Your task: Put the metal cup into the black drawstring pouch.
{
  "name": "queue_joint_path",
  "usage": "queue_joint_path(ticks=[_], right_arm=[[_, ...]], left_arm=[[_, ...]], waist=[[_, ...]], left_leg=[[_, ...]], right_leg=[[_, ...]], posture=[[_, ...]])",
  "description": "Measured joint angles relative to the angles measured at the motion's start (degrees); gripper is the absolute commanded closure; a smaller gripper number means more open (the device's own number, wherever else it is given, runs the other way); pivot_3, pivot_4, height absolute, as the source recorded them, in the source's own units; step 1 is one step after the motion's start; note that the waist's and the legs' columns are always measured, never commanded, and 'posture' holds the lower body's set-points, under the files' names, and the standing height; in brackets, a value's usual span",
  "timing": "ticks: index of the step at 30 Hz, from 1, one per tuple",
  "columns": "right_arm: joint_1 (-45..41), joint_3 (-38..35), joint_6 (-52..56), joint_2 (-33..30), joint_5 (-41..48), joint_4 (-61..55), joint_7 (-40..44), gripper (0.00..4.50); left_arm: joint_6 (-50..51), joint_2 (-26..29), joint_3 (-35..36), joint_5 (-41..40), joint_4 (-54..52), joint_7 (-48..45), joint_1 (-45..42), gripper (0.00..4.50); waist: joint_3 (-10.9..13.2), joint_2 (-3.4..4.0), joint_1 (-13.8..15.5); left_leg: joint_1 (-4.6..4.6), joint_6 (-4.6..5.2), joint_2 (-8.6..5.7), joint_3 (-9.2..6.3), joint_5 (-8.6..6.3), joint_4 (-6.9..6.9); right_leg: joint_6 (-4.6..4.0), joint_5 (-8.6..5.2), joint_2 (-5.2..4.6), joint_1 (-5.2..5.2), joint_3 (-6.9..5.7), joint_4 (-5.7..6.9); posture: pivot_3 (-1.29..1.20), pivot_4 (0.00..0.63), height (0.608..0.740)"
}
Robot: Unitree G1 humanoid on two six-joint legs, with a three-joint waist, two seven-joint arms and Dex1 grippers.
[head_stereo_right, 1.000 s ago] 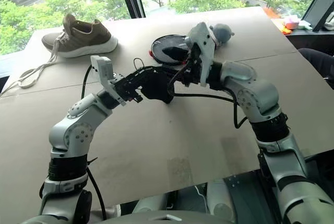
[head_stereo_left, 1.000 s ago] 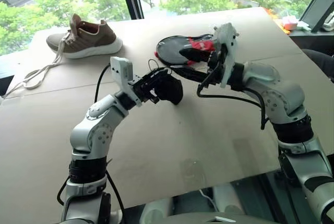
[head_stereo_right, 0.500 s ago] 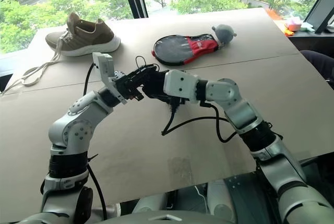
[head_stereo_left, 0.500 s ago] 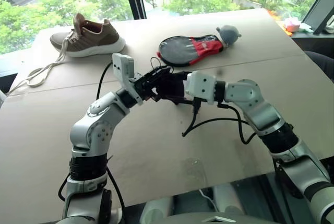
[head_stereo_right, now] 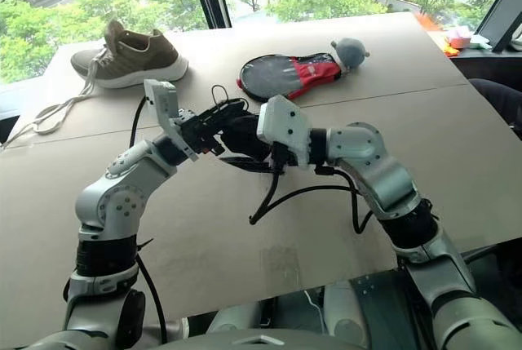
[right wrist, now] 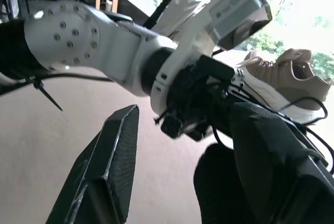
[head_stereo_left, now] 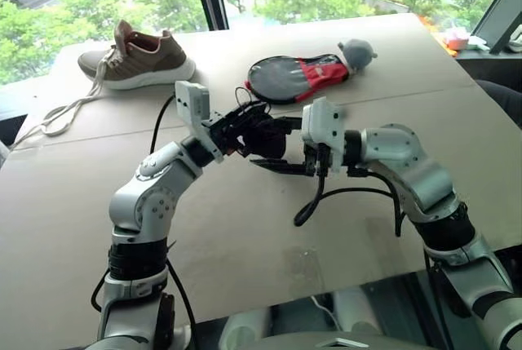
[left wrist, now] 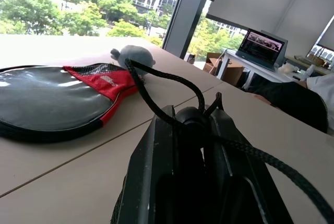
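Cup unseen; pouch point(head_stereo_left: 265, 139) half hidden betw grippers, L point(head_stereo_left: 251, 131) pinching cord.

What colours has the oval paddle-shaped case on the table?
Black and red; left wrist view shows it best.

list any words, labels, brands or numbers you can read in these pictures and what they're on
None can be read.
A small white mark on the red part of the paddle case: too blurred to read.
The laptop screen on a far desk: its content is too small to read.
The brown shoe, the black drawstring pouch and both grippers' housings show no lettering.
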Motion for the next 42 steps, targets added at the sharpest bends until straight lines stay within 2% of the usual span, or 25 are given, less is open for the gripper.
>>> queue_joint_path(ticks=[7, 13, 20, 22, 25, 26, 28, 36, 38, 42], right_arm=[[-4.5, 4.0, 1.9, -0.1, -12.0, 2.4, -7.2, 1.74], [-5.0, 4.7, 7.3, 2.1, -14.0, 2.6, -9.3, 1.74], [-5.8, 5.0, 9.8, 2.6, -15.0, 2.7, -9.6, 1.74], [-5.8, 5.0, 10.4, 2.9, -14.9, 2.7, -9.6, 2.25], [-5.9, 5.0, 11.2, 2.9, -15.1, 2.8, -9.6, 3.3], [-5.9, 4.9, 11.3, 2.9, -15.1, 2.8, -9.7, 3.92], [-6.2, 4.9, 11.3, 3.1, -14.9, 2.3, -9.5, 4.44], [-6.0, 2.8, 13.8, 4.5, -12.0, 2.3, -9.6, 4.44], [-5.5, -0.1, 15.7, 5.9, -9.5, 1.6, -10.0, 4.44], [-4.5, -10.5, 23.4, 10.6, 1.2, -0.5, -12.3, 4.44]], left_arm=[[-2.1, 0.2, -3.5, 9.3, 1.1, 4.5, -4.8, 4.34], [-3.2, 1.1, -7.9, 17.2, 1.6, 6.4, -8.4, 4.34], [-3.9, 0.2, -8.4, 20.1, 1.9, 7.0, -8.5, 4.34], [-4.0, 0.1, -8.4, 20.4, 2.0, 6.9, -8.5, 4.34], [-4.0, -0.3, -8.4, 20.4, 2.0, 6.9, -8.5, 4.34], [-4.0, -0.4, -8.4, 20.4, 2.0, 6.9, -8.5, 4.34], [-4.0, -0.4, -8.2, 20.7, 2.6, 7.2, -8.4, 4.34], [-4.1, -0.4, -8.1, 20.9, 2.7, 6.9, -8.4, 4.34], [-4.2, -0.5, -8.1, 20.9, 2.7, 6.9, -8.3, 4.34], [-4.2, -0.5, -7.7, 20.9, 2.7, 6.9, -7.9, 4.34]], waist=[[0.0, -0.01, 0.8], [0.0, -0.01, 0.6], [0.0, -0.01, 0.6], [0.0, -0.01, 0.6], [0.0, -0.01, 0.6], [0.0, -0.01, 0.6], [0.0, -0.01, 0.6], [0.0, -0.01, 0.6], [0.0, -0.01, 0.6], [0.0, -0.01, 0.6]], left_leg=[[-0.04, -0.02, -0.08, -0.01, 0.01, 0.02], [-0.08, -0.02, -0.07, 0.01, 0.01, -0.04], [-0.05, -0.02, -0.07, 0.01, 0.01, -0.01], [-0.05, -0.02, -0.07, 0.01, 0.01, -0.01], [-0.06, -0.02, -0.07, 0.01, 0.01, 0.0], [-0.06, -0.02, -0.07, 0.01, 0.01, 0.0], [-0.05, -0.02, -0.07, 0.01, 0.01, 0.0], [-0.06, -0.02, -0.07, -0.01, 0.01, 0.01], [-0.06, -0.02, -0.06, -0.02, 0.01, 0.01], [-0.06, -0.02, -0.05, -0.02, 0.01, 0.01]], right_leg=[[-0.01, 0.01, -0.02, 0.0, -0.03, -0.02], [0.0, 0.01, -0.02, -0.03, -0.02, -0.19], [0.0, 0.01, -0.02, -0.02, -0.03, -0.07], [0.0, 0.01, -0.02, -0.02, -0.03, -0.06], [0.0, 0.01, -0.02, -0.02, -0.03, -0.07], [0.0, 0.01, -0.02, -0.02, -0.03, -0.07], [0.0, 0.01, -0.02, -0.02, -0.03, -0.07], [0.0, 0.01, -0.02, -0.02, -0.03, -0.06], [0.0, 0.01, -0.02, -0.02, -0.03, -0.06], [0.0, 0.01, -0.03, -0.02, -0.02, -0.05]], posture=[[0.0, 0.15, 0.74], [0.0, 0.15, 0.74], [0.0, 0.15, 0.74], [0.0, 0.15, 0.74], [0.0, 0.15, 0.74], [0.0, 0.15, 0.74], [0.0, 0.15, 0.74], [0.0, 0.15, 0.74], [0.0, 0.15, 0.74], [0.0, 0.15, 0.74]])
